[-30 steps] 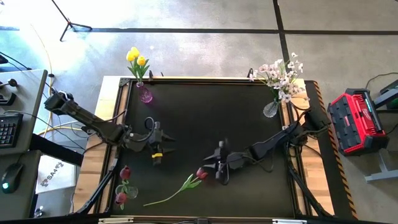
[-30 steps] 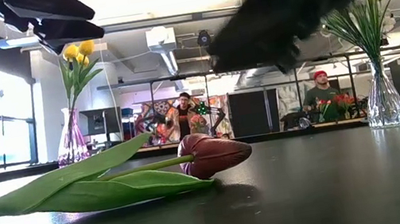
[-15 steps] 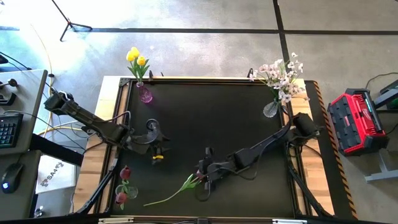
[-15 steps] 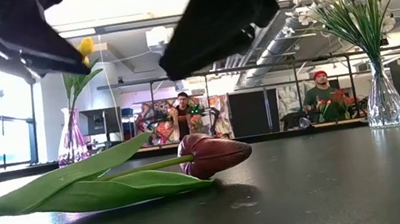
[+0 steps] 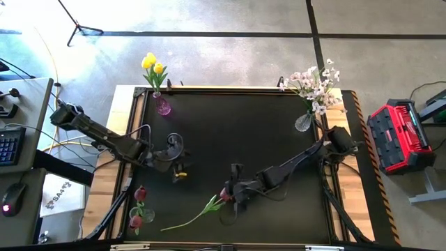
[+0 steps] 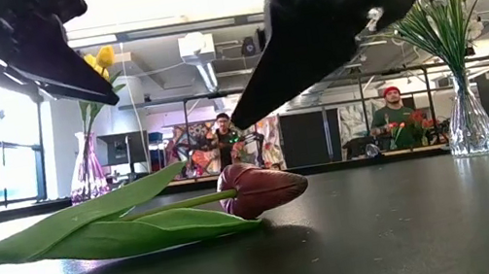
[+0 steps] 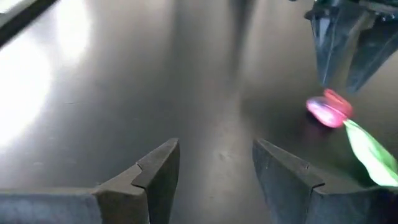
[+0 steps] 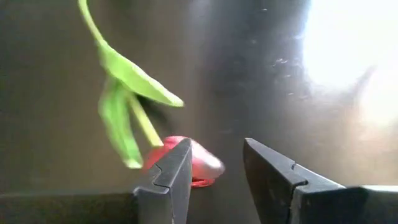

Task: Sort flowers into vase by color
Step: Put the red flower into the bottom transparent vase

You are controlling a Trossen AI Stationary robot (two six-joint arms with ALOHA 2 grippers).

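Right end effector [image 5: 231, 196] over loose red tulip [image 5: 225, 194]

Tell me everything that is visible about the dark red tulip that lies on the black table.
The dark red tulip is an artificial-looking flower with a closed, glossy bud, a thin green stem and long green leaves. It lies flat on the black table, toward its front edge, with the bud pointing to the right arm's side. The open right gripper hovers just above the bud; no contact is visible. Nothing else touches it.
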